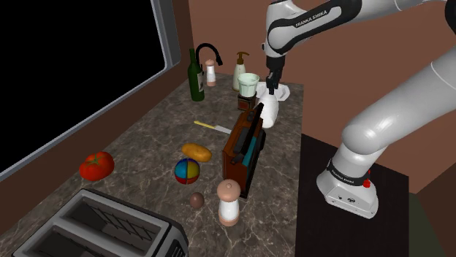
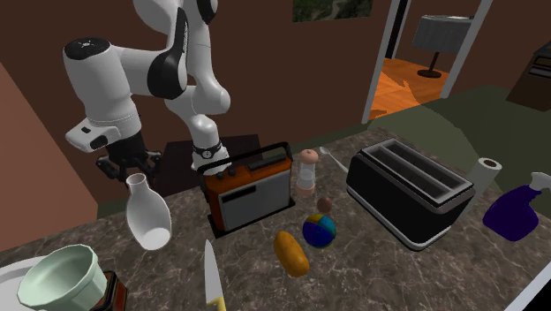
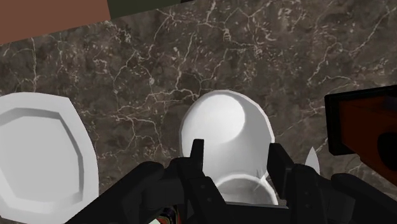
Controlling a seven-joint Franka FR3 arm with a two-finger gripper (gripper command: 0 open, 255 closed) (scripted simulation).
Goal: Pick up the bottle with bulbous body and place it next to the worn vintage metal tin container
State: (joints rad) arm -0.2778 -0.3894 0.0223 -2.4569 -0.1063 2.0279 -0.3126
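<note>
A plain white bottle with a bulbous body (image 2: 147, 212) hangs by its narrow neck from my gripper (image 2: 132, 168), which is shut on it. It seems to hang clear of the dark marbled counter (image 1: 153, 128). In the wrist view the black fingers (image 3: 197, 153) clasp the neck, and the round body (image 3: 226, 127) bulges out beyond them. The tin container (image 2: 247, 187), an orange-brown box with a grey front and a black handle, stands just beside the bottle; the shoulder view shows the bottle (image 1: 268, 111) at the tin's (image 1: 245, 150) far end.
A white plate (image 3: 38, 153) lies close beside the bottle, and a pale green bowl (image 2: 60, 276) stands near it. A knife (image 2: 212, 283), bread roll (image 2: 291, 253), coloured ball (image 2: 319, 230), shaker (image 2: 306, 171) and black toaster (image 2: 411, 190) lie beyond the tin. A green bottle (image 1: 196, 77) stands by the wall.
</note>
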